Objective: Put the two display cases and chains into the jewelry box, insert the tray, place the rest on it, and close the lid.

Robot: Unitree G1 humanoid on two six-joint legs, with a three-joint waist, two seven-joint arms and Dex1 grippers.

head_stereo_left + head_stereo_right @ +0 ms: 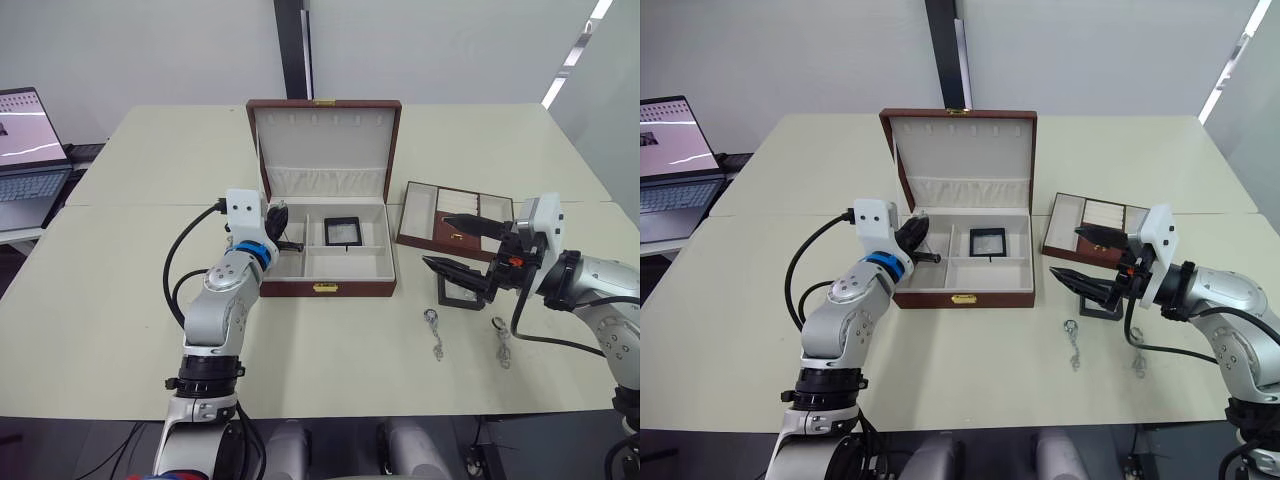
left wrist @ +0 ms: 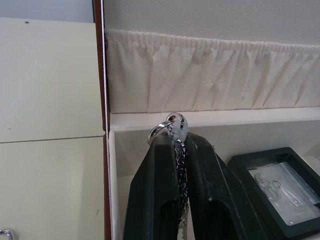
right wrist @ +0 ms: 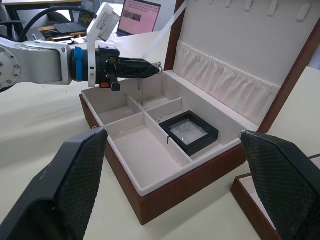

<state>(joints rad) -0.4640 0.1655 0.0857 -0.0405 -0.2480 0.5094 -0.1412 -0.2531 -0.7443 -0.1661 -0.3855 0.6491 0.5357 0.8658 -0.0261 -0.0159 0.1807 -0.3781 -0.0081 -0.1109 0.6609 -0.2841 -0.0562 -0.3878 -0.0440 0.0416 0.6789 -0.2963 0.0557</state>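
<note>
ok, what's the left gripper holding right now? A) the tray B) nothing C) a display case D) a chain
D: in the left wrist view the left gripper is shut on a chain, its ring end poking out above the fingertips; the right wrist view shows it dangling over a back compartment of the jewelry box.

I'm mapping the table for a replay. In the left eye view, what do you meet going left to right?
Laptop → left gripper holding a chain → display case in the jewelry box → tray → right gripper.
</note>
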